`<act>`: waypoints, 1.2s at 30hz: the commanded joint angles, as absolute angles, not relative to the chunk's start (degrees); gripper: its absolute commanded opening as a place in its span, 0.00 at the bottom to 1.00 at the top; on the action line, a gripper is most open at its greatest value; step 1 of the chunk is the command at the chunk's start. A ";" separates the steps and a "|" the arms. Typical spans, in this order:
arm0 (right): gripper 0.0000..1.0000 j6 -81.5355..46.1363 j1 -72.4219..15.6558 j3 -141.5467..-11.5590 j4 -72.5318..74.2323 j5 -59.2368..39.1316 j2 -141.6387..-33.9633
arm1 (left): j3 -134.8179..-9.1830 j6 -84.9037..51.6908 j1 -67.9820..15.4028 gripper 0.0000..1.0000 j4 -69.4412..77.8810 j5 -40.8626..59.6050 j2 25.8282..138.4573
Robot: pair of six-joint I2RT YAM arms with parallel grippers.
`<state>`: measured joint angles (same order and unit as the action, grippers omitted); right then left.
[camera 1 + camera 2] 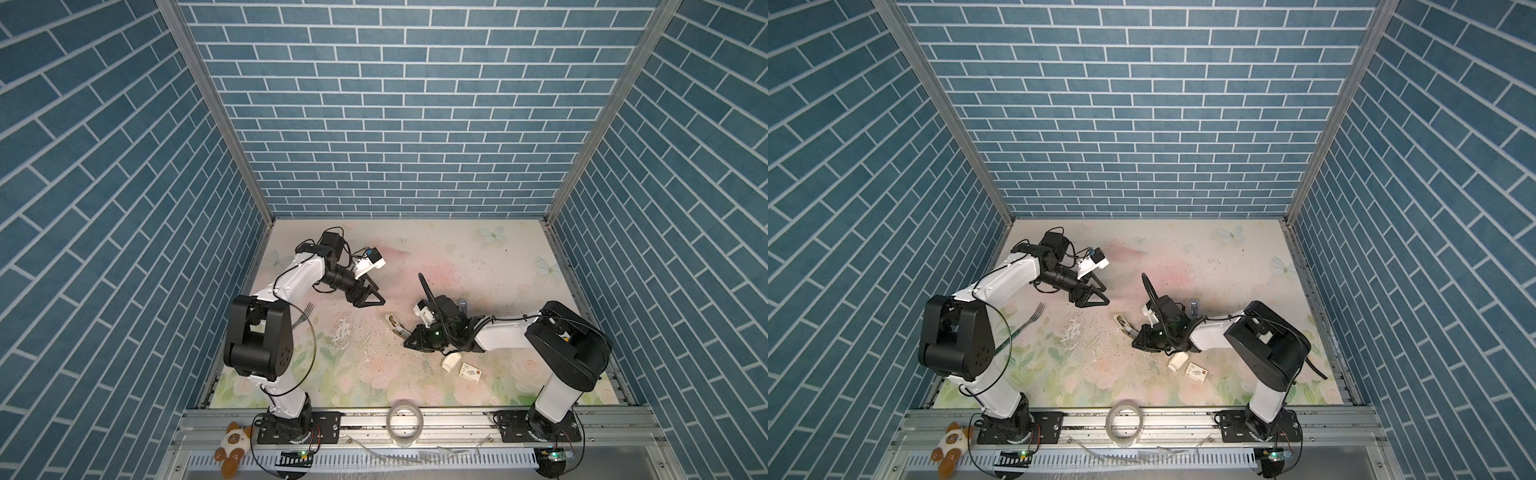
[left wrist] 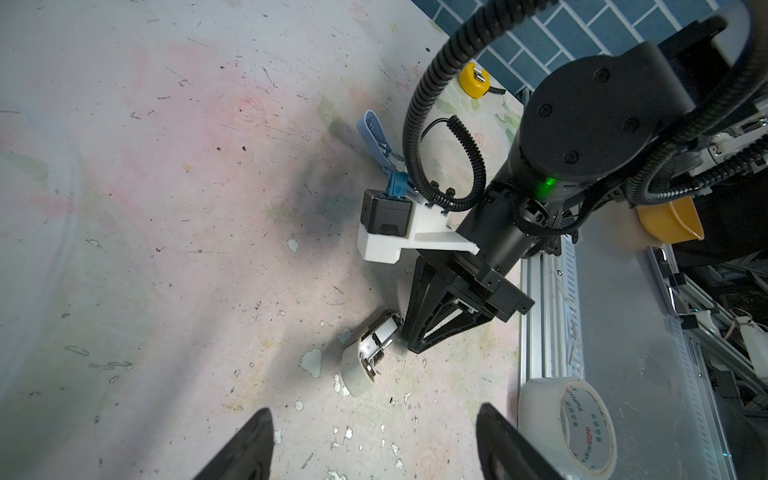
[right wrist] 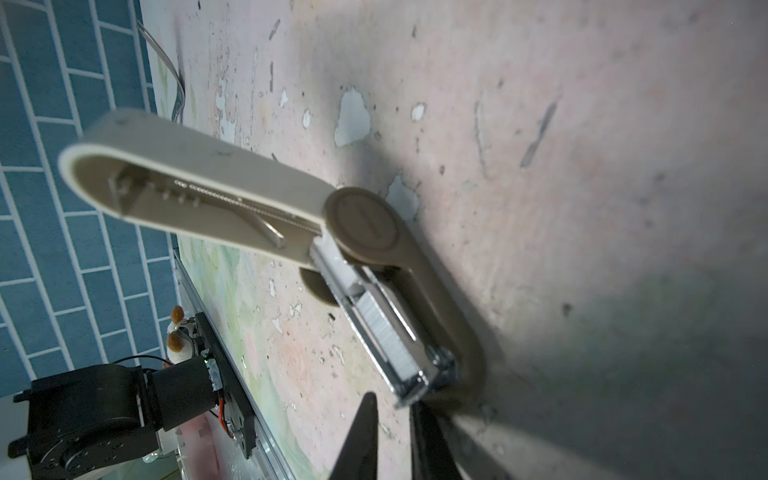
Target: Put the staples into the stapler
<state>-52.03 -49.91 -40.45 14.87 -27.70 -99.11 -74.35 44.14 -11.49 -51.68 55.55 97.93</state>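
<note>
Fork [image 1: 1030, 322] lay on the left side of the flowery desk [image 1: 457, 257], tines toward the back wall. Out front, a roll of clear tape [image 1: 405, 439] stood on the metal rail, about midway along. Well to its left, a brown-and-white plush toy [image 1: 235, 442] sprawled on the same rail. A pale blue tool [image 2: 374, 133] sat right of centre on the desk, a yellow tape measure [image 2: 473, 79] beyond it near the foot of the blue brick wall [image 1: 374, 124]. An orange bowl [image 2: 673, 220] waited off the desk.
</note>
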 commanded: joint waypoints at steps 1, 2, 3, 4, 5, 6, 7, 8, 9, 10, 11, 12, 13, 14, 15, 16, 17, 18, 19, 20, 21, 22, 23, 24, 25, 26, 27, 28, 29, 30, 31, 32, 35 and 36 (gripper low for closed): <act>0.18 -49.89 -49.10 -41.20 9.18 -24.14 -99.49 | -75.14 44.21 -11.40 0.78 -51.94 55.99 96.92; 0.18 -49.44 -48.89 -41.55 8.45 -23.79 -99.49 | -75.02 44.30 -11.43 0.78 -52.01 56.01 96.92; 0.18 -49.15 -48.87 -41.91 7.84 -23.77 -99.57 | -74.98 44.41 -11.43 0.78 -52.16 55.99 96.94; 0.18 -49.01 -48.85 -42.09 7.69 -23.82 -99.67 | -74.93 44.55 -11.40 0.78 -52.27 55.99 96.95; 0.18 -48.66 -48.79 -42.42 7.00 -23.38 -99.75 | -74.78 44.63 -11.43 0.78 -52.30 55.96 96.94; 0.18 -48.28 -48.70 -42.74 6.06 -22.69 -99.84 | -74.66 44.64 -11.41 0.78 -52.30 55.96 96.81; 0.18 -47.93 -48.59 -43.03 5.48 -22.55 -100.19 | -74.46 44.66 -11.43 0.78 -52.20 55.82 96.77; 0.19 -47.64 -48.39 -43.36 5.35 -22.79 -100.68 | -74.12 44.74 -11.43 0.78 -52.21 55.65 96.60; 0.19 -47.64 -48.26 -43.50 5.50 -23.13 -101.10 | -73.77 44.91 -11.42 0.78 -52.12 55.39 96.38; 0.19 -47.64 -48.27 -43.59 5.62 -23.31 -101.33 | -73.38 45.14 -11.51 0.78 -52.04 54.92 96.28; 0.19 -47.56 -48.21 -43.64 5.40 -23.14 -101.21 | -72.93 45.52 -11.51 0.78 -52.03 54.24 96.08; 0.19 -47.54 -48.26 -43.45 5.28 -22.65 -100.83 | -72.41 45.95 -11.47 0.78 -51.97 53.57 95.84; 0.20 -47.26 -48.11 -43.12 5.08 -22.06 -100.40 | -71.94 46.28 -11.46 0.78 -51.87 52.73 95.64; 0.20 -46.82 -47.67 -42.91 4.97 -22.04 -100.20 | -71.31 46.60 -11.51 0.78 -51.77 52.12 95.41; 0.20 -46.43 -47.11 -42.88 4.75 -22.31 -100.20 | -71.07 46.89 -11.51 0.78 -52.02 51.63 95.39; 0.20 -46.32 -46.70 -42.88 4.73 -22.32 -100.15 | -70.93 47.31 -11.51 0.78 -52.47 51.58 95.51; 0.20 -46.24 -46.51 -42.72 5.06 -22.65 -100.04 | -71.01 47.69 -11.51 0.77 -53.22 51.57 95.53; 0.20 -46.22 -46.54 -42.64 5.34 -22.91 -99.66 | -70.95 47.89 -11.49 0.77 -53.72 51.62 95.41; 0.21 -46.22 -46.50 -42.59 5.44 -23.06 -99.19 | -70.80 48.02 -11.49 0.77 -54.07 51.57 95.17; 0.21 -46.22 -46.49 -42.21 5.87 -23.49 -98.38 | -70.52 48.50 -11.46 0.77 -54.52 51.28 94.90; 0.21 -46.23 -46.52 -41.57 6.04 -23.56 -97.32 | -70.08 48.93 -11.51 0.77 -54.67 50.73 94.54; 0.21 -46.36 -46.49 -40.96 6.28 -23.32 -95.91 | -69.60 49.23 -11.51 0.77 -54.51 50.12 94.16; 0.21 -46.64 -46.49 -40.08 6.64 -23.20 -94.21 | -69.27 49.77 -11.49 0.77 -54.36 49.36 93.89; 0.21 -47.19 -46.39 -39.35 6.64 -22.89 -92.58 | -68.85 50.63 -11.51 0.77 -54.52 48.44 93.87; 0.21 -47.72 -46.24 -38.81 5.99 -22.28 -91.38 | -68.82 51.59 -11.51 0.77 -54.82 47.76 94.02; 0.21 -48.53 -45.95 -38.30 5.27 -21.35 -90.17 | -68.97 52.51 -11.51 0.77 -55.37 47.04 94.49; 0.21 -49.42 -45.68 -37.84 5.06 -20.63 -89.45 | -69.37 53.58 -11.51 0.76 -56.31 46.79 95.10; 0.20 -49.93 -45.39 -37.73 5.16 -20.40 -89.04 | -69.71 54.61 -11.51 0.76 -57.24 46.83 95.70; 0.20 -50.22 -45.18 -37.77 5.50 -20.16 -88.74 | -70.02 55.78 -11.56 0.75 -58.34 47.00 96.31; 0.20 -50.63 -44.97 -37.83 6.16 -20.04 -88.85 | -70.17 56.45 -11.73 0.74 -58.63 46.81 96.96; 0.20 -51.00 -44.75 -38.08 6.67 -20.23 -89.22 | -70.27 56.96 -11.82 0.72 -58.64 46.56 97.52; 0.20 -51.47 -44.49 -38.39 7.16 -20.78 -90.05 | -70.52 57.33 -12.01 0.70 -58.70 46.26 98.17; 0.20 -52.41 -44.03 -39.24 9.41 -22.29 -92.81 | -71.28 59.05 -13.27 0.68 -59.54 44.70 99.40; 0.20 -52.84 -43.95 -39.51 10.38 -22.94 -93.71 | -71.04 59.15 -13.59 0.67 -58.79 43.97 99.62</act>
